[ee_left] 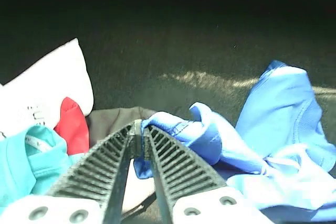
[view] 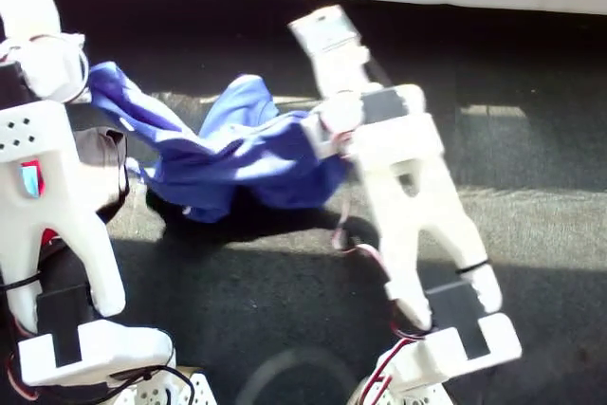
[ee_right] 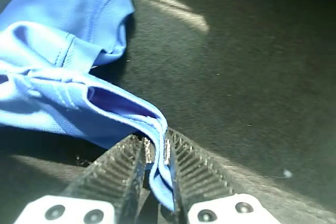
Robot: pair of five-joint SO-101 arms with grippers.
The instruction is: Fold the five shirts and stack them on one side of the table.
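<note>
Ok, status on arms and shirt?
Left gripper jaws shut on blue shirt. Right gripper same, far end. Shirt bunched, unfolded. Shirt pile beside left gripper.

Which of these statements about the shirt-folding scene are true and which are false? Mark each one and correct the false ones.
1. The left gripper is shut on an edge of the blue shirt. True.
2. The right gripper is open and holds nothing. False: it is shut on a hem of the blue shirt.
3. The blue shirt is folded neatly flat. False: it is crumpled and strung between the two grippers.
4. A white shirt, a red shirt and a teal shirt lie close to the left gripper. True.
</note>
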